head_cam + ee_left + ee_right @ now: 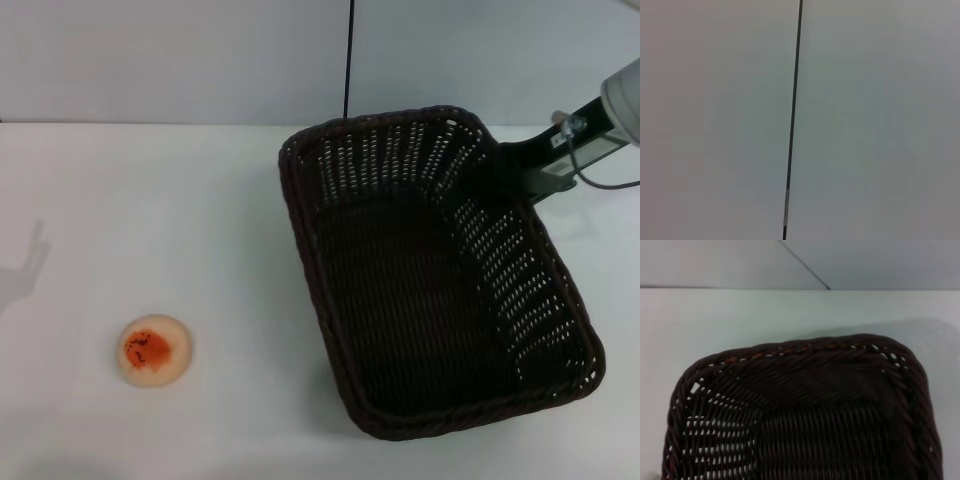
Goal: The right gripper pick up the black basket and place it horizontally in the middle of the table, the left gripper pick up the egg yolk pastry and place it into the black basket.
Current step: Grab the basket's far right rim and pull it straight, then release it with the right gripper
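The black basket (430, 280) lies on the white table (200, 220) at the middle right, turned at a slant, and it is empty. My right gripper (497, 172) comes in from the far right and sits on the basket's far right rim, its black claw straddling the wall. The right wrist view looks across the basket's inside (805, 415) from that rim. The egg yolk pastry (155, 350) lies on the table at the near left with its orange-red patch up, well apart from the basket. My left gripper is out of view; its wrist view shows only a pale wall.
A thin black vertical line (348, 60) runs down the back wall behind the basket and also shows in the left wrist view (792, 120). A faint shadow (25, 268) falls on the table at the far left.
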`<state>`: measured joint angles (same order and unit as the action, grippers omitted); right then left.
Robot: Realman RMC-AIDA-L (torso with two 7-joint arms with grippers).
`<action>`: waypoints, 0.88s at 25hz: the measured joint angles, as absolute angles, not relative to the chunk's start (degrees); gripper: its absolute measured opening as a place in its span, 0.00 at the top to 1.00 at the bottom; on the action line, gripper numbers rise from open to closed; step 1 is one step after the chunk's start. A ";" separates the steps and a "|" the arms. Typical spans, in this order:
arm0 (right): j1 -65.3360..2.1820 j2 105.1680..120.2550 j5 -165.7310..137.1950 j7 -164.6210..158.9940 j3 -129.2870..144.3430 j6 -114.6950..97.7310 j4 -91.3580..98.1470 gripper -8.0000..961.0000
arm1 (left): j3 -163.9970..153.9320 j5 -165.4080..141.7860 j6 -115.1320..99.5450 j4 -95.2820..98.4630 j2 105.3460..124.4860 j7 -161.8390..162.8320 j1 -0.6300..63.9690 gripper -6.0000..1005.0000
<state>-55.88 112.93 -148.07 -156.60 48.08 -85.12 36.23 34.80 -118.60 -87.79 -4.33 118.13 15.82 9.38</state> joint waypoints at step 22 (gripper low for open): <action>-56.42 116.87 -148.27 -156.22 55.23 -81.94 40.05 0.62 | 35.17 -118.70 -88.67 -2.15 117.94 15.82 10.19 0.18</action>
